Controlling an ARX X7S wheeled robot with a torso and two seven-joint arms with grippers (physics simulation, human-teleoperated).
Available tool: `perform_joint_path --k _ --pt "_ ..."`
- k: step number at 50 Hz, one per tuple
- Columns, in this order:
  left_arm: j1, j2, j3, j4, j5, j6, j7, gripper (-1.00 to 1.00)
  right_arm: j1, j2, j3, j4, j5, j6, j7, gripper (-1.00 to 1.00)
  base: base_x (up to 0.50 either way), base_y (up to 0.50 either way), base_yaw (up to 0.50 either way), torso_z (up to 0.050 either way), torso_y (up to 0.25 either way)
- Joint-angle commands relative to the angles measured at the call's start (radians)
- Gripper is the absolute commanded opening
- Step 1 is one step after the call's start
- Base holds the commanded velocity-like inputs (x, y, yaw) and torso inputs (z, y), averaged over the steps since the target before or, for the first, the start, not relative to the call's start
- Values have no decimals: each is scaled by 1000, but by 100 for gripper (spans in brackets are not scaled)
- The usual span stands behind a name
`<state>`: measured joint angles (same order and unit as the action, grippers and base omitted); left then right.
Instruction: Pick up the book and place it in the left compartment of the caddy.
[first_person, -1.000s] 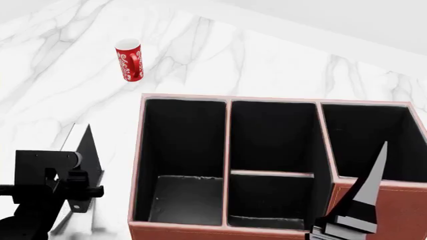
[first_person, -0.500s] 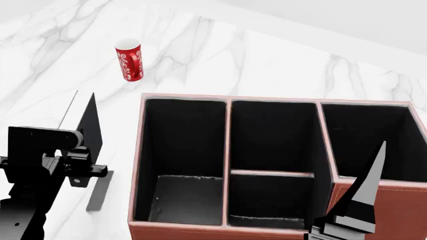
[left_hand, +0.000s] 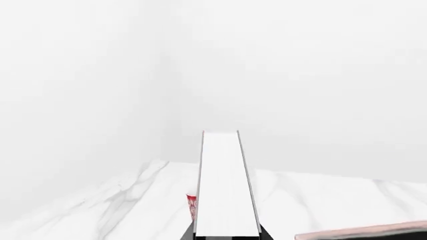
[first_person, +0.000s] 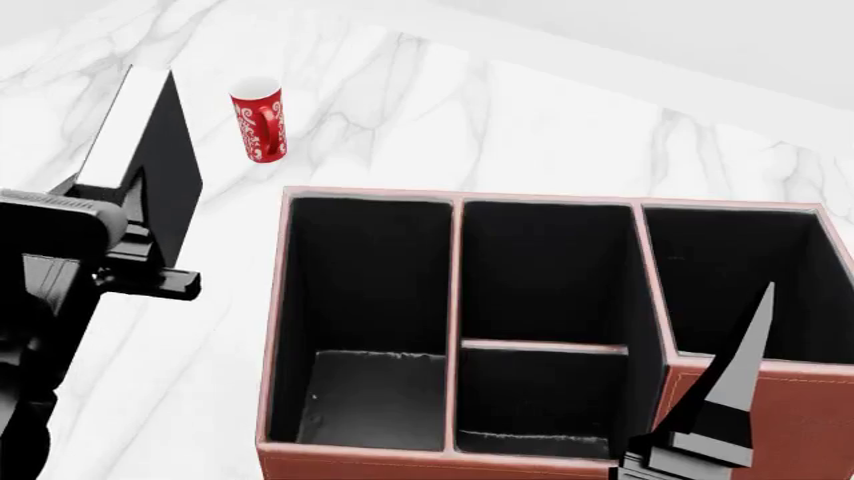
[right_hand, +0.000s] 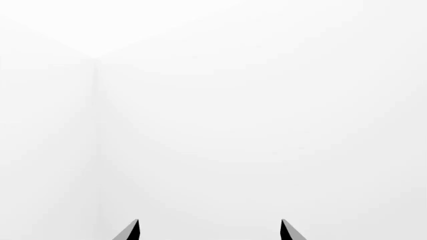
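My left gripper (first_person: 131, 205) is shut on the book (first_person: 167, 150) and holds it upright, above the table, to the left of the caddy (first_person: 400, 462). The book's black cover faces the caddy and its white page edges (left_hand: 227, 190) fill the middle of the left wrist view, between the black fingers of the left gripper (left_hand: 227, 237). The left compartment (first_person: 367, 300) is the long black-lined bay nearest the book and holds nothing. My right gripper (right_hand: 209, 231) is open and empty; it shows low at the caddy's right front corner (first_person: 727, 400).
A red patterned mug (first_person: 259, 120) stands on the white marble table (first_person: 534, 120) beyond the caddy's far left corner, and peeks past the book in the left wrist view (left_hand: 191, 205). The middle bay has a cross divider (first_person: 545, 347). The right bay (first_person: 741, 280) has walls as tall as the others.
My left gripper has lifted the book from the table beside the caddy to well above it. The caddy, the mug and the right arm have not moved.
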<state>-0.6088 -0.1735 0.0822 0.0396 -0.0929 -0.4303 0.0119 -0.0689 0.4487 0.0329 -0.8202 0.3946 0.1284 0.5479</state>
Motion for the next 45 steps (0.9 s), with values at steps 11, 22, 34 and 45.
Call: perform_joint_path --k 11,22,34,45 --pt "4 1 -22 398 -88 -152 -3 -100 2 -9 14 -1 -14 1 -18 100 0 0 0 0 2" --pt "11 22 12 447 -115 -178 -7 -100 2 -7 11 4 -14 -4 -18 100 0 0 0 0 1" --pt "31 57 71 464 -128 -197 -31 -100 1 -5 10 5 -14 -7 -16 100 0 0 0 0 2" --pt "46 63 91 534 -161 -234 -47 -100 3 -1 9 1 -12 -3 -12 100 0 0 0 0 1"
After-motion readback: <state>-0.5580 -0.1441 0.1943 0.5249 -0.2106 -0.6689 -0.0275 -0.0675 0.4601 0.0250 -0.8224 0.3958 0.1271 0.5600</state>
